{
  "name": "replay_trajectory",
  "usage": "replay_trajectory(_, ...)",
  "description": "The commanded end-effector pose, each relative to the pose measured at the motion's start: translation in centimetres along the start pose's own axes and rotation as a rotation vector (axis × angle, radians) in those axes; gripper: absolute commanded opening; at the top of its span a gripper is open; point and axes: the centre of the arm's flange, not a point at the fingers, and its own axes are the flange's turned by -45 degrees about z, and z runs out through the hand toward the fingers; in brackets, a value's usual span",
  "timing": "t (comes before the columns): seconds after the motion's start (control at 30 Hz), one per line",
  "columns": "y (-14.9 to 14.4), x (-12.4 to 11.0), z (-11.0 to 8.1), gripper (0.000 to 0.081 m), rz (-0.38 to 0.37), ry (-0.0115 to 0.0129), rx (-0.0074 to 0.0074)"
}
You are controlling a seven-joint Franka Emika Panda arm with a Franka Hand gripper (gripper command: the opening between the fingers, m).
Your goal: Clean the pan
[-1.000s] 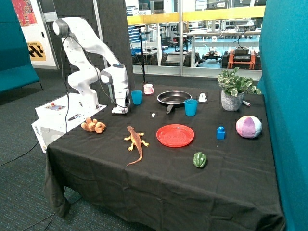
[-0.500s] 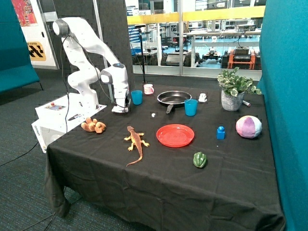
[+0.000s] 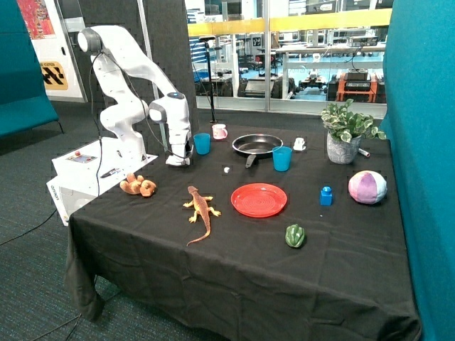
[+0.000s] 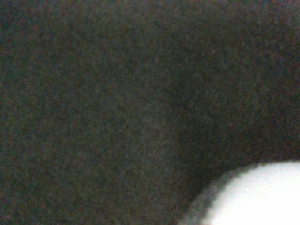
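Gripper [image 3: 178, 160] low at the tablecloth; pan [image 3: 257, 145] untouched; a wall sign reads "STATION".

1. The desk [image 3: 234, 277] is draped in matt black cloth, lightly creased.
2. The pan [image 3: 257, 145] looks like dark metal with a faint sheen on its rim.
3. The red plate [image 3: 259, 199] and blue cups [image 3: 282, 158] look like smooth, glossy plastic.
4. The arm's white shell [image 3: 131, 67] is smooth, glossy plastic.
5. The small teddy [image 3: 138, 186] is fuzzy plush.
6. The plant pot [image 3: 343, 149] is matt grey, stone-like.
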Motion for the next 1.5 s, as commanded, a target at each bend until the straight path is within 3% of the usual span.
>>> replay_trajectory(0.0,0.1,0.6,-1.1,0.0000,0.005,0.0000,0.0000)
replay_trajectory(0.73,0.1,0.9,-1.8,0.0000,0.016,0.0000,0.0000)
replay_trajectory(1.17,-0.2,3.4,-4.8,0.0000,-0.014,0.0000,0.0000)
replay_trajectory(1.47,-0.4,6.4,-7.3,0.0000,-0.030,0.0000,0.0000)
